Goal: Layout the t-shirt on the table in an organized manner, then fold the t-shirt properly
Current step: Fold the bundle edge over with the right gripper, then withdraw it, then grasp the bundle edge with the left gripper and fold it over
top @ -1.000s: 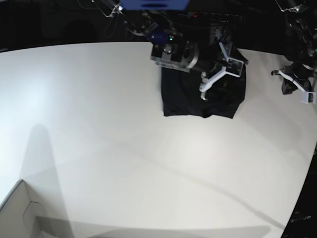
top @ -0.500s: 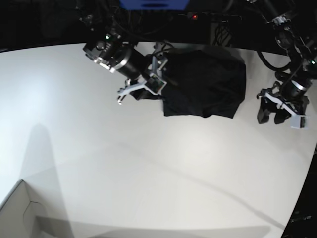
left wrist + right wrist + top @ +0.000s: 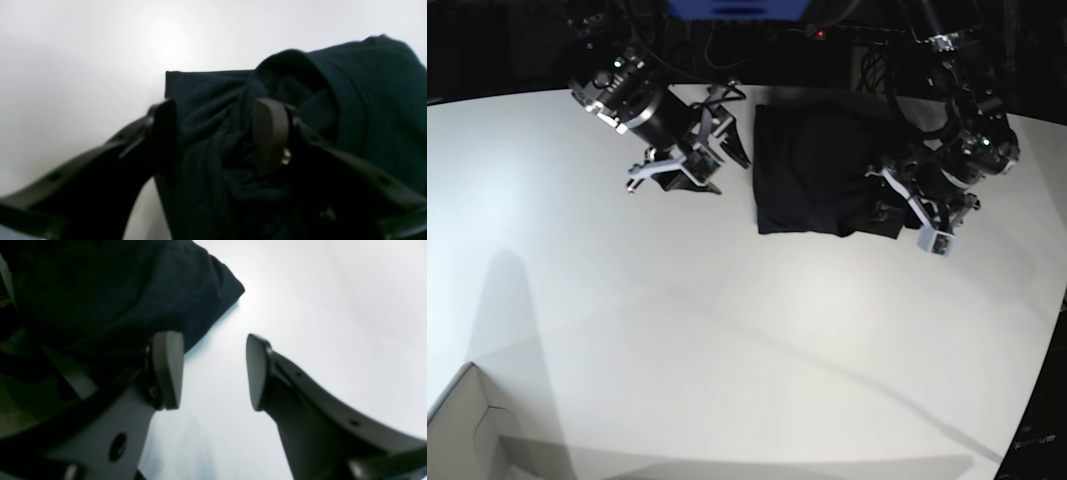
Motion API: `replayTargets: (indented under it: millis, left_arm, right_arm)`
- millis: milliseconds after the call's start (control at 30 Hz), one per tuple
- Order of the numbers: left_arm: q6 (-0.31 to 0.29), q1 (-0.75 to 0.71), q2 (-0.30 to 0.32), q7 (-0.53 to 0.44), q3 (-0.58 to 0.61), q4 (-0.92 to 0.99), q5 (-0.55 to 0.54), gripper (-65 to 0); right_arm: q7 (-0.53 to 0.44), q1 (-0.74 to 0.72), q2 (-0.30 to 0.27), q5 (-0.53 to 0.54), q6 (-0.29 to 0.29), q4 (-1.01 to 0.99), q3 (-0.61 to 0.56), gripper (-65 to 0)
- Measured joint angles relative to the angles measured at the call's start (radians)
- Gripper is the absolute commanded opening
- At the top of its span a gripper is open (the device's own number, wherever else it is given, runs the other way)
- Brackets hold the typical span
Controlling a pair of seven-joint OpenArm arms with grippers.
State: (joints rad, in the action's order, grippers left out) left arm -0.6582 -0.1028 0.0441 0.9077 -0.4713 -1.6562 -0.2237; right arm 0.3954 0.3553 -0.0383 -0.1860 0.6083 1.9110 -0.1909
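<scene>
Left end effector [image 3: 213, 133] seen spread over bunched shirt [image 3: 837, 175] edge, nothing pinched yet. Right end effector [image 3: 213, 370] spread, empty, beside shirt corner over bare worktop [image 3: 727, 350]. Shirt lay compact at worktop's far side. Judged step: edges to be gripped low, single layer, then drawn apart evenly. Fabric between left fingers shown by left wrist view only; overall shirt outline given by base view only.
</scene>
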Motion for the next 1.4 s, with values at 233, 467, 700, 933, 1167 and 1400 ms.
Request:
replayTargets:
  millis: [233, 467, 700, 933, 1167, 1400]
  left_arm:
    - [0.000, -0.006, 0.003, 0.000, 0.000, 0.000, 0.004, -65.0]
    - [0.000, -0.005, 0.005, 0.001, -0.006, -0.012, 0.003, -64.9]
    - [0.000, 0.053, 0.008, -0.003, -0.094, -0.094, -0.001, -64.9]
    - [-0.003, 0.070, 0.027, 0.008, -0.158, -0.092, 0.003, -64.9]
    - [-0.001, 0.021, 0.023, 0.003, -0.208, -0.066, 0.004, -64.5]
    - [0.000, 0.020, 0.024, 0.005, -0.291, -0.033, -0.001, -63.0]
  right_arm:
    - [0.000, -0.002, 0.003, 0.000, 0.000, 0.000, 0.000, -34.8]
    - [-0.001, -0.006, 0.003, 0.000, 0.000, 0.000, 0.000, -34.8]
    - [-0.003, -0.003, 0.003, 0.000, 0.000, 0.000, 0.000, -34.8]
    - [-0.004, -0.003, 0.002, 0.000, 0.000, 0.000, 0.000, -34.8]
    - [0.000, -0.003, 0.003, 0.000, 0.000, 0.000, -0.001, -34.8]
    - [0.000, -0.005, 0.005, 0.000, 0.000, 0.000, -0.005, -34.8]
